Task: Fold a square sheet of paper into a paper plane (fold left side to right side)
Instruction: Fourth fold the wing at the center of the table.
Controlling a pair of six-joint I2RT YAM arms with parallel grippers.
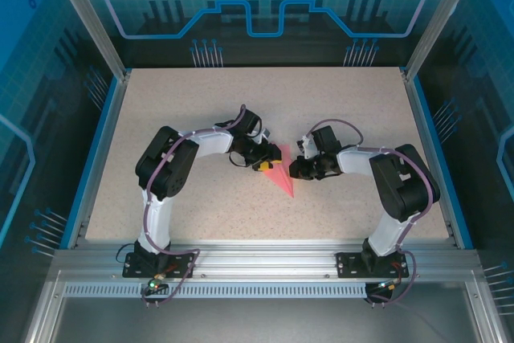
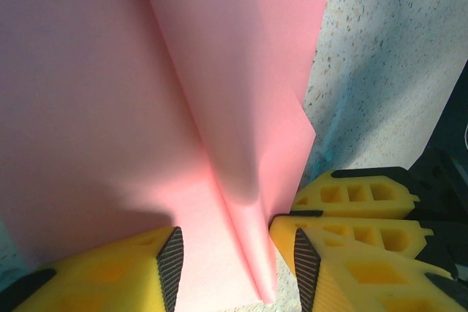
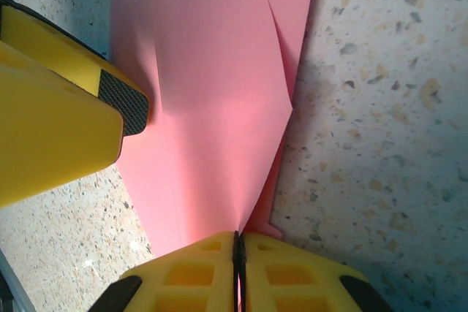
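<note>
The pink-red sheet of paper (image 1: 281, 177) lies at the table's middle, folded into a pointed wedge whose tip faces the near edge. In the left wrist view the paper (image 2: 110, 93) has a raised centre ridge. My left gripper (image 2: 238, 264) is open and straddles that ridge, with a gap between the ridge and each pad. In the top view it (image 1: 261, 162) sits at the paper's left side. My right gripper (image 3: 236, 253) is shut on the paper's (image 3: 212, 93) raised fold, lifting it into a tent. In the top view it (image 1: 295, 168) sits at the paper's right side.
The speckled tabletop (image 1: 177, 110) is bordered by aluminium rails and blue walls. The two grippers are close together: the right fingers (image 2: 358, 195) show beside my left jaw, and a left finger (image 3: 124, 104) rests at the paper's edge in the right wrist view.
</note>
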